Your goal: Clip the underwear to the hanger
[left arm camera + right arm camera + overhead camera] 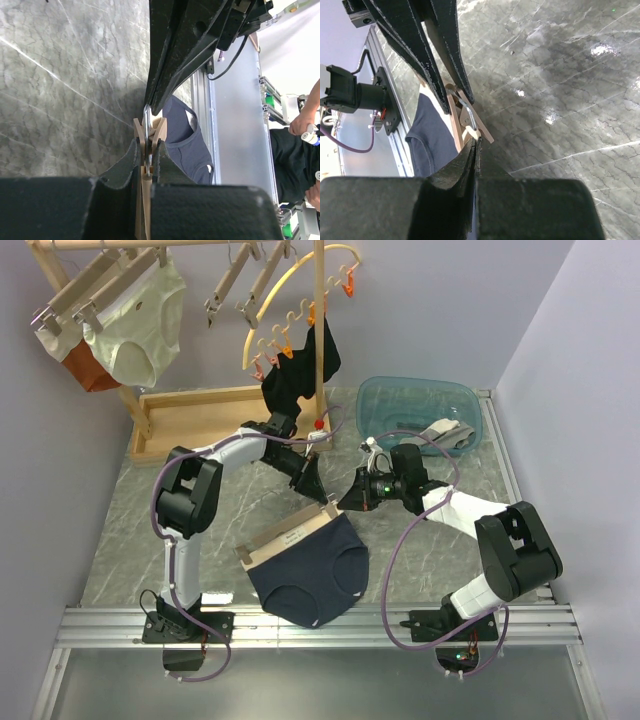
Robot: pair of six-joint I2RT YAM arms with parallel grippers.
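Note:
The navy underwear (310, 575) with a tan waistband lies at the table's front centre. The light-wood hanger (285, 535) lies along the waistband. My left gripper (312, 483) is shut on the hanger's right-end clip; in the left wrist view its fingers (127, 162) squeeze the wooden clip (145, 135), with the underwear (187, 145) just beyond. My right gripper (345, 502) meets it at the same corner. In the right wrist view its jaws (476, 141) are pressed together on a thin wooden edge of the clip (467, 117), beside the underwear (432, 135).
A wooden tray (200, 420) and a blue tub (420, 415) sit at the back. A rack pole (320, 330) stands behind the grippers, carrying cream briefs (135, 325), spare wood hangers, and a yellow hanger (290, 340) with a black garment (300, 370).

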